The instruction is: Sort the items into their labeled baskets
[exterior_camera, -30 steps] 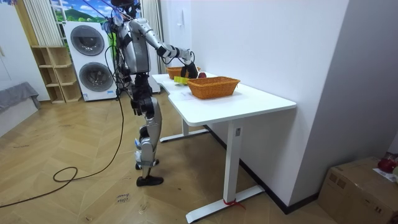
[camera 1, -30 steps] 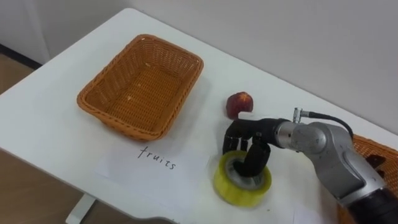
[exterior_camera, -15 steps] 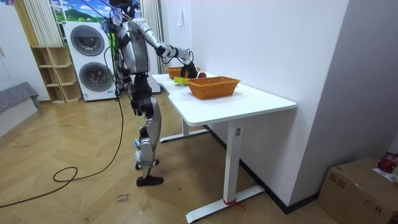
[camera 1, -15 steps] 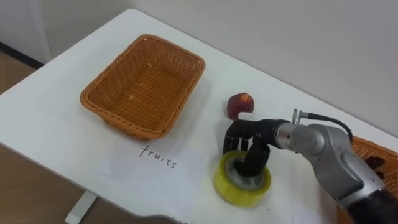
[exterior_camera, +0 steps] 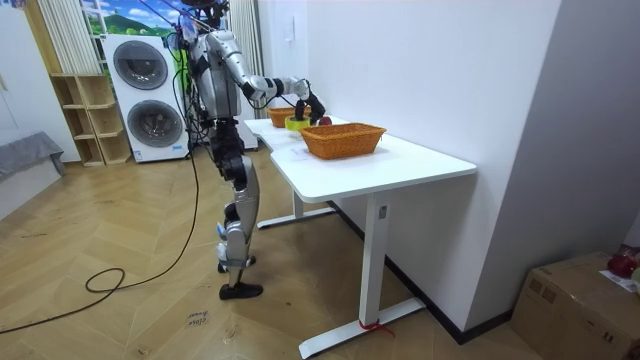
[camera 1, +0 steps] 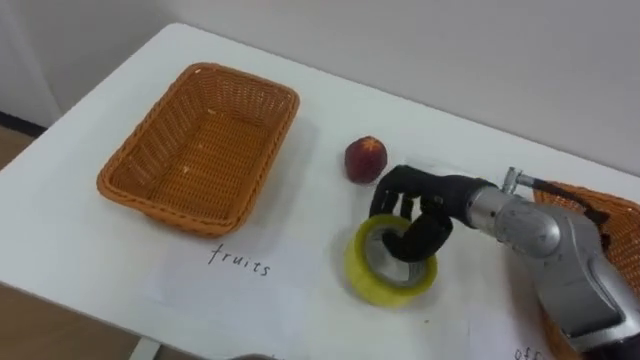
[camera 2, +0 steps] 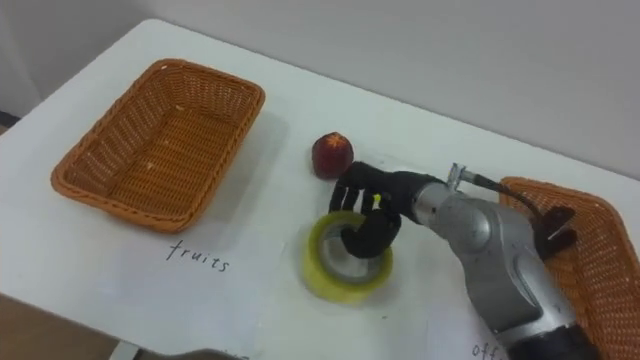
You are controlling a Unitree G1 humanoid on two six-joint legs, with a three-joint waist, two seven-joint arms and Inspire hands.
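Loosely hooked, the right robot hand (camera 1: 415, 195) curls its thumb into the core of the tape (camera 1: 385, 290), which tilts beside the peach (camera 1: 366, 158). So shallow a hold may drop it short of the right-side basket (camera 2: 610, 270).

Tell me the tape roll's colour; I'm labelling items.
Yellow. The tape roll, held by the right hand, shows best in the left eye view.

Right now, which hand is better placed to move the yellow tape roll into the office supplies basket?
The right. The right hand has its thumb curled into the tape roll, and the office basket sits on that same side, beside its forearm.
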